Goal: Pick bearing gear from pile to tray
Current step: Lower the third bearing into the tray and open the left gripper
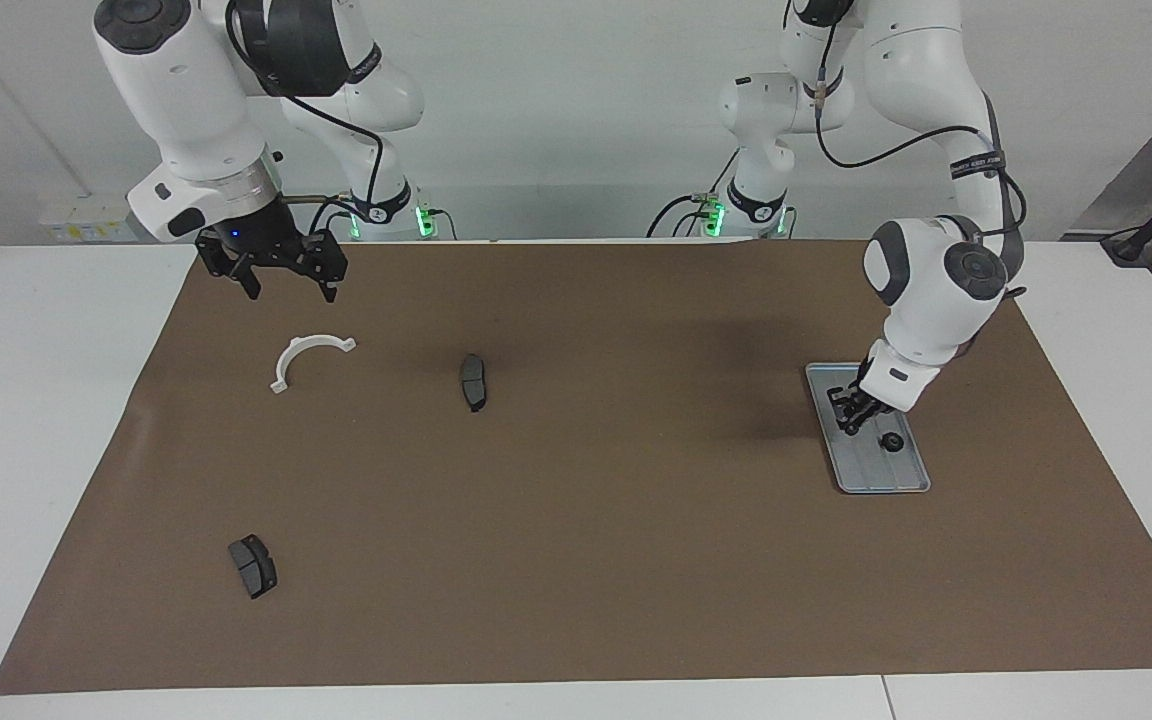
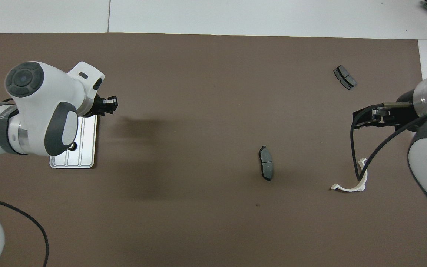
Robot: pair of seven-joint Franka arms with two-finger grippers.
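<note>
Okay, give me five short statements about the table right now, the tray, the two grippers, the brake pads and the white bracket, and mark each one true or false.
1. The left gripper is over the tray. True.
2. The right gripper is shut on the white bracket. False: it is open, up in the air above the mat, and the bracket lies on the mat untouched.
3. Two brake pads lie on the mat, one nearer to the robots than the other. True.
4. The tray is empty. False: a black gear lies in it.
5. The bracket lies in the tray. False: it lies at the right arm's end of the table.
</note>
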